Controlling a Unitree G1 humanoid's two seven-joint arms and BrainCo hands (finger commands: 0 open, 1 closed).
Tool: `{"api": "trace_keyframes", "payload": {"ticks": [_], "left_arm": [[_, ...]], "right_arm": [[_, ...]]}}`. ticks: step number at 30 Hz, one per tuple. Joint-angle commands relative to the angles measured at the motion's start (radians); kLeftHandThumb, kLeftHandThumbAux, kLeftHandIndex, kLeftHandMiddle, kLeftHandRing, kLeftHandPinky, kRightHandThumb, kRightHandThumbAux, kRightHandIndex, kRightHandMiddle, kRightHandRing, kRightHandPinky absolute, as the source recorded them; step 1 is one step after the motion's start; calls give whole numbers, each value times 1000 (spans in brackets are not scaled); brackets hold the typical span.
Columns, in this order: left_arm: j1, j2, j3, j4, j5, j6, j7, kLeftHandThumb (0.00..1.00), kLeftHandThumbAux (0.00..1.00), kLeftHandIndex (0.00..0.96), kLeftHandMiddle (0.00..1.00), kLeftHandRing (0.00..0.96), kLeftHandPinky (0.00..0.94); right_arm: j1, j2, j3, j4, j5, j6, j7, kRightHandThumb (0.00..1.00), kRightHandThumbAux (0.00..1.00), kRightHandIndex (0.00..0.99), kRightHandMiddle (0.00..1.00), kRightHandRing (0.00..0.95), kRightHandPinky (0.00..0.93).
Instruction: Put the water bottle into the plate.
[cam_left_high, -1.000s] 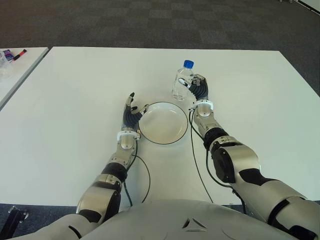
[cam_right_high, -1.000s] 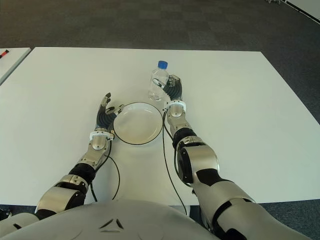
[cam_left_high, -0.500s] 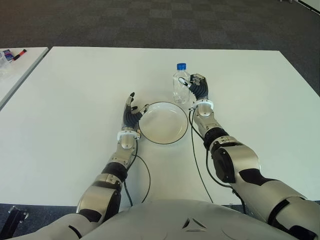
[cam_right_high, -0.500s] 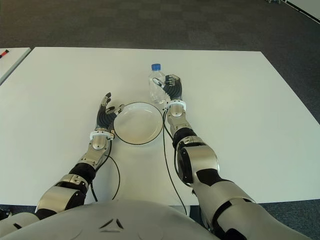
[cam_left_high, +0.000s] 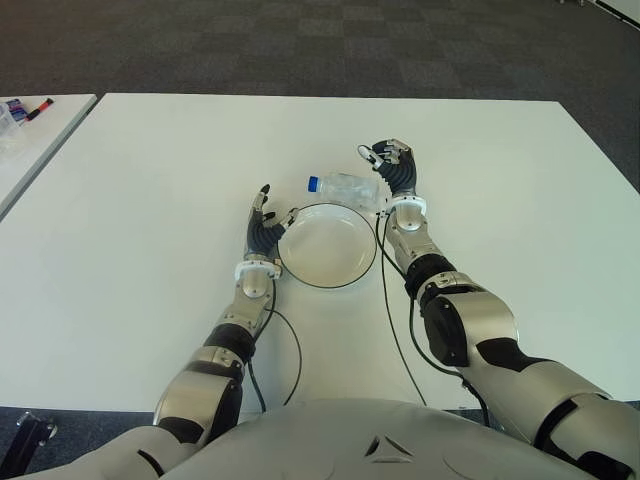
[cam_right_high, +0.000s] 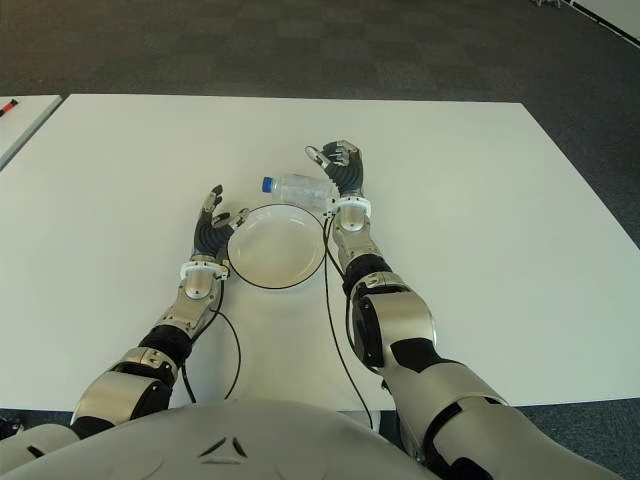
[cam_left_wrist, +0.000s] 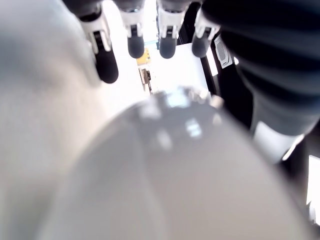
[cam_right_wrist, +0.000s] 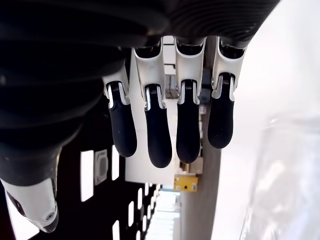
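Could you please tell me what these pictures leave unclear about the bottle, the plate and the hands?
- Water bottle and plate: eye views cannot settle whether they touch.
- Right hand: contact with the bottle unclear.
- Left hand: left wrist view blurred by the close plate.

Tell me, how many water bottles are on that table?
1. The water bottle lies on its side on the white table, just beyond the plate, beside the partly closed right hand. None appears hidden.
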Motion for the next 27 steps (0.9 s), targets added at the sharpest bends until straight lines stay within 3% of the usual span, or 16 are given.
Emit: {"api": "trace_keyframes", "payload": {"ticks": [1,14,27], "left_arm": [[75,-25,-10,82,0,60,-8,245,619,26,1,0,0],[71,-27,-6,86,-4,64,-11,250,625,24,0,0,0],[70,-28,-6,90,-6,61,-13,245,616,25,0,0,0]], "right_arm": [[37,15,14,-32,0,-22,0,955,653,443,489,463,523],[76,8,62,-90,-27,-24,11,953,654,440,494,463,518],[88,2,61,-109,-2,-19,61,952,655,428,493,472,516]]}}
